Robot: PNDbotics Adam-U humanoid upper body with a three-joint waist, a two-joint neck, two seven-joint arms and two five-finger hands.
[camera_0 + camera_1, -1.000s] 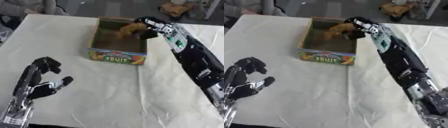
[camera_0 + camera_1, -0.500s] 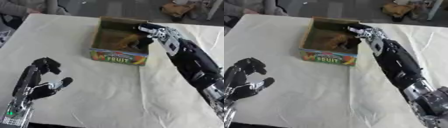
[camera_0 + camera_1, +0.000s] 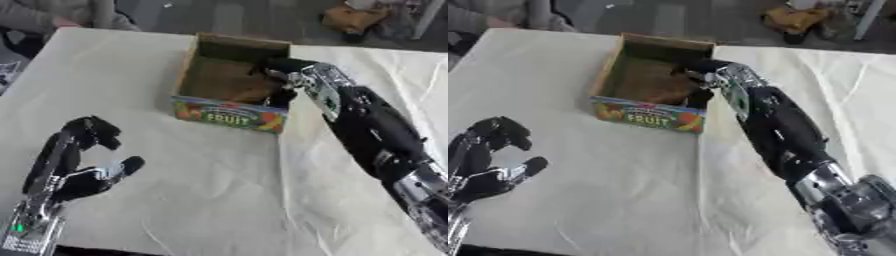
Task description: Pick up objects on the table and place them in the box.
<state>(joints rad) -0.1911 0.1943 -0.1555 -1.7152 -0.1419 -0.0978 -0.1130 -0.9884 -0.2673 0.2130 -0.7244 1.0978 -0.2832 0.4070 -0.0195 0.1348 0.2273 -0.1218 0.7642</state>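
Here, in the left eye view, a cardboard box printed with fruit sat at upper centre on a white table. The right hand reached down inside it from the right; whether its fingers gripped anything could not be told. A brownish object lay low in the box beside that hand. The left hand rested at lower left, fingers loosely curled, holding nothing.

In the right eye view, the same box appeared shifted left, and the left hand was cut off by the frame's edge. No other loose objects showed on the table, so the placing looked nearly finished.
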